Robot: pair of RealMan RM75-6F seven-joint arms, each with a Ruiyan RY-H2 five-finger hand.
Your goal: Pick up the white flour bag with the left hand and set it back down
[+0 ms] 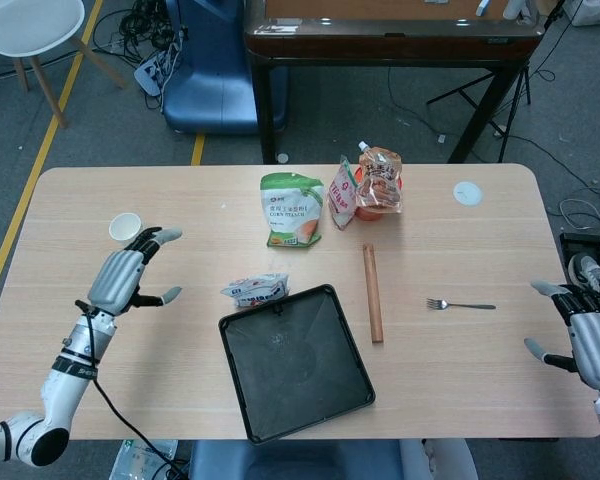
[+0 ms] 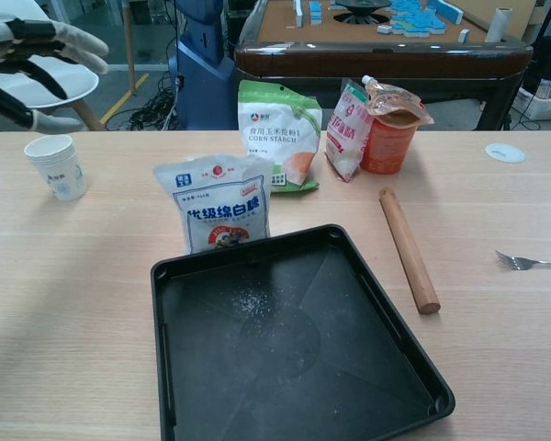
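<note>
The white flour bag (image 1: 255, 290) (image 2: 218, 201) stands upright on the table, leaning against the back rim of the black tray (image 1: 350, 400) (image 2: 386, 294). Nothing touches it. My left hand (image 1: 126, 278) (image 2: 32, 64) is raised well to the left of the bag, its fingers spread and empty. At the table's right edge my right hand (image 1: 588, 335) hangs with its fingers apart and holds nothing; the chest view does not show it.
A paper cup (image 1: 128, 230) (image 2: 57, 166) stands just behind the left hand. A green corn starch bag (image 1: 292, 208), a red-white pouch (image 1: 342, 192) and an orange spout pouch (image 1: 378, 182) stand at the back. A wooden rolling pin (image 1: 372, 292) and a fork (image 1: 458, 304) lie right of the tray.
</note>
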